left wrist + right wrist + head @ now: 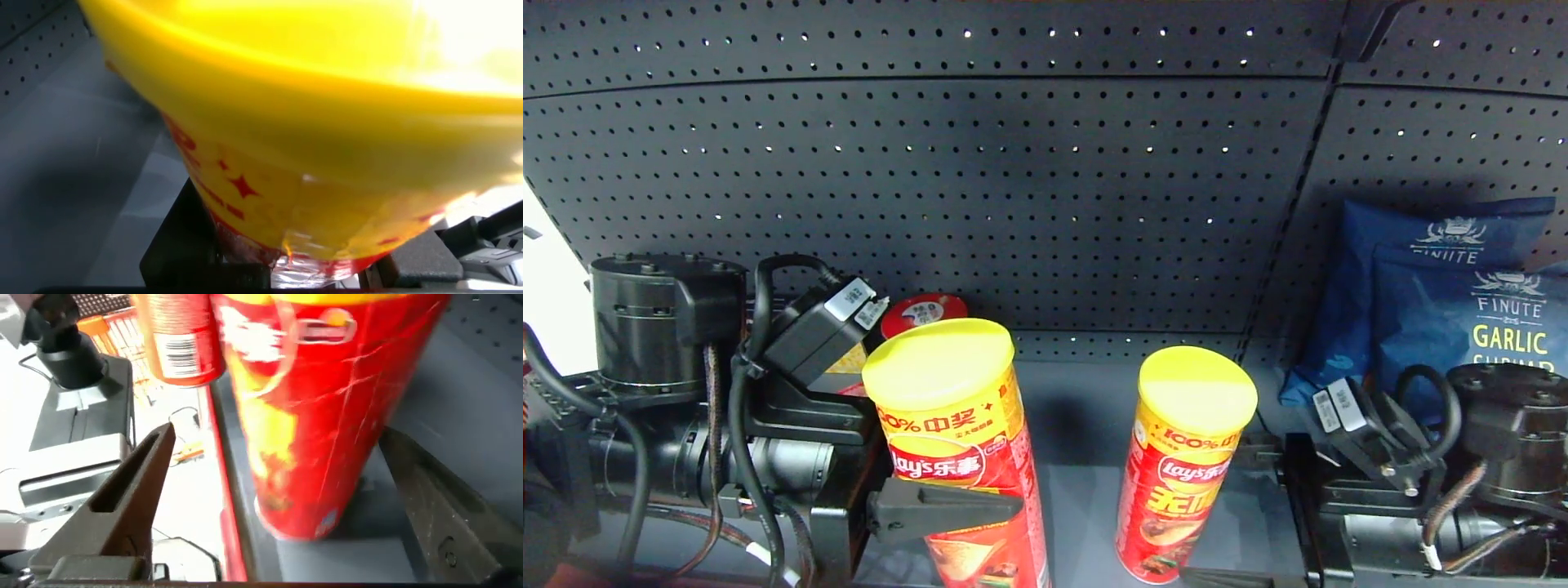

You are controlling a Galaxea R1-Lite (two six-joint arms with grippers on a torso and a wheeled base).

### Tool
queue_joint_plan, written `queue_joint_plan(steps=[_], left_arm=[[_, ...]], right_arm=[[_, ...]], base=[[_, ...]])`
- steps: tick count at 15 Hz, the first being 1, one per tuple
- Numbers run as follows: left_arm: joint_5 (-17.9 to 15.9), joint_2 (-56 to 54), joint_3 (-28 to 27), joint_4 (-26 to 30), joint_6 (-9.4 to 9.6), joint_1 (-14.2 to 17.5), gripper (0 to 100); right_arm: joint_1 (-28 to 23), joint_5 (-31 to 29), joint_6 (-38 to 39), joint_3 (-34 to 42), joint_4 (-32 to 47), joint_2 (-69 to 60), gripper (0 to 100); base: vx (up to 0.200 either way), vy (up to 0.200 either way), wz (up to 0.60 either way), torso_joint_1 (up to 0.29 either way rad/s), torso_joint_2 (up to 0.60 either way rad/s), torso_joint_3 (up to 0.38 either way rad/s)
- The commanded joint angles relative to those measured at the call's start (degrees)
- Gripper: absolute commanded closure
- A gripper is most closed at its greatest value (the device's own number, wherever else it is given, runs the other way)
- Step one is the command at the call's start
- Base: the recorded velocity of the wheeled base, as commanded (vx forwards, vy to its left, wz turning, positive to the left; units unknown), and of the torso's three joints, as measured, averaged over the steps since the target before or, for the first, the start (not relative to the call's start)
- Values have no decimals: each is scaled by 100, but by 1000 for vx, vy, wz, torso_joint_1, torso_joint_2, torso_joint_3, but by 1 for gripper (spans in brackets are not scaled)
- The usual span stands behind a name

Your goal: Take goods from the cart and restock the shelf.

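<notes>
Left end effector (968,490) clamped on held chip can (947,408), yellow lid, upright, well left of the blue snack bags (1445,302). Second chip can (1188,457) stands on the shelf (1086,408), nearer the bags. Right end effector (278,441) fingers apart, one either side of it, gaps showing.

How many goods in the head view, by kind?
yellow-lidded chip can: 2
red-lidded can: 1
blue snack bag: 2 that can be told apart
yellow package, partly hidden: 1
Total: 6
</notes>
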Motion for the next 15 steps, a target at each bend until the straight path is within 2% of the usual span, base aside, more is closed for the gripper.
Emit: queue_joint_plan(steps=[1,4,6,7,9,10,11,12,14,15], left_arm=[[7,-9,-11,-3,1,2,100],[24,-9,-20,-3,10,-15,100],[297,-18,-29,-3,10,-15,100],[349,-27,-29,-3,1,-7,100],[420,-53,-47,-3,1,11,100],[446,-53,-55,-3,1,11,100],[551,-27,-187,-3,1,11,100],[551,-1,-372,-3,10,11,100],[595,87,-591,14,1,2,100],[885,210,-838,67,1,11,100]], right_arm=[[1,-149,-1,-18,584,-928,0],[221,-694,8,-247,1753,-1877,0],[256,-1116,43,-440,2228,-2387,0],[265,-1292,52,-502,2333,-2510,0],[300,-2030,113,-502,2588,-2958,0],[309,-2083,131,-493,2614,-2994,0],[370,-2540,175,-554,2966,-3240,0],[441,-2751,192,-554,3036,-3336,0],[467,-2804,306,-554,3027,-3468,0],[423,-2830,403,-581,3027,-3538,0]], base=[[0,0,0,0,0,0],[0,0,0,0,0,0],[0,0,0,0,0,0],[0,0,0,0,0,0],[0,0,0,0,0,0],[0,0,0,0,0,0],[0,0,0,0,0,0],[0,0,0,0,0,0],[0,0,0,0,0,0],[0,0,0,0,0,0]])
